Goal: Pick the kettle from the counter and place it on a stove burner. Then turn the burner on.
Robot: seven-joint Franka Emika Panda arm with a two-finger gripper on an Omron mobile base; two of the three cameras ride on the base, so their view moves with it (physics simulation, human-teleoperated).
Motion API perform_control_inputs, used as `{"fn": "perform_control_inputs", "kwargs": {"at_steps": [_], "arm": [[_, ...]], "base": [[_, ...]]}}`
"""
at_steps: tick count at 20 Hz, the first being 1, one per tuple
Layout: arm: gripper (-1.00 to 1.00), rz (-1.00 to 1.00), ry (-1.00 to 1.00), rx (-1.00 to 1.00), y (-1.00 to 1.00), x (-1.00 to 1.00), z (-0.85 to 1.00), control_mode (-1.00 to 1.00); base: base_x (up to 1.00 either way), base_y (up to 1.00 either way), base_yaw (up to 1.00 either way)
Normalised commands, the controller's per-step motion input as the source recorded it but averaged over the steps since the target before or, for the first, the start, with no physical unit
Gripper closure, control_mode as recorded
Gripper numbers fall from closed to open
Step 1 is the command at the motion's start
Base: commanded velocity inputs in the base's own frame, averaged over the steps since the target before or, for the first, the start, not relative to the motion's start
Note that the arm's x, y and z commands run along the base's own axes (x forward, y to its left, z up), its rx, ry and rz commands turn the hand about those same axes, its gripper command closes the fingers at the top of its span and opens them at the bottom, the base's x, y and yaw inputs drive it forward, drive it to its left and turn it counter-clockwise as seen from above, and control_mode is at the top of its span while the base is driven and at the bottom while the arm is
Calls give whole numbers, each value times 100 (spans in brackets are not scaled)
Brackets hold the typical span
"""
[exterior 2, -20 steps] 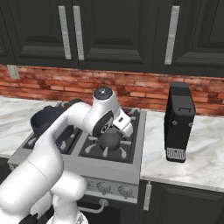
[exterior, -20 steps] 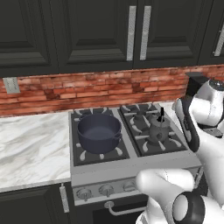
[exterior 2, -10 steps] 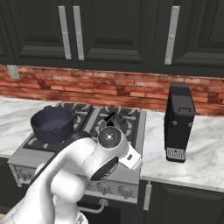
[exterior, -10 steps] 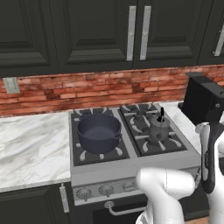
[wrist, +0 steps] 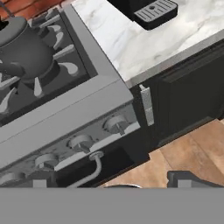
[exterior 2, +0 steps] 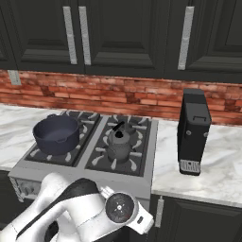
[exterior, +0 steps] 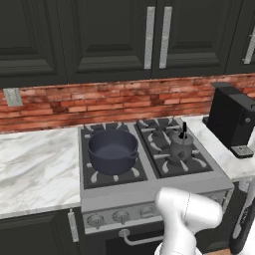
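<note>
The small dark-grey kettle (exterior: 180, 145) (exterior 2: 120, 141) stands upright on the front right stove burner (exterior: 185, 162) (exterior 2: 118, 160), free of the arm. In the hand view the kettle (wrist: 22, 48) sits at the upper left. My gripper (wrist: 111, 183) hangs low before the stove's front panel, open, its fingertips (wrist: 187, 179) far apart with nothing between them. A row of grey knobs (wrist: 116, 124) (exterior: 121, 215) runs along that panel, above the oven handle (wrist: 94, 168). The white marble counter (exterior: 35, 169) (exterior 2: 208, 165) flanks the stove on both sides.
A dark-blue two-handled pot (exterior: 113, 149) (exterior 2: 56, 133) occupies the front left burner. A black coffee machine (exterior: 231, 119) (exterior 2: 194, 130) (wrist: 151, 11) stands on the counter right of the stove. Dark cabinet fronts with a steel handle (wrist: 146, 105) lie below, over a wooden floor.
The arm has swung away from the kettle, off the stove top and down in front of the stove. Kettle and pot have stayed put.
</note>
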Motion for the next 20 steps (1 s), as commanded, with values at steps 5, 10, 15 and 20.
{"fn": "perform_control_inputs", "kwargs": {"at_steps": [5,10,15,20], "arm": [[-100,11,-20,-5,0,-60,-38,-100],[-100,14,-21,-6,2,-27,-46,-100],[-100,7,-3,-7,8,-5,-25,-100],[-100,1,-14,-10,4,0,-5,-100]], "base": [[0,0,0],[0,0,0],[0,0,0],[0,0,0]]}}
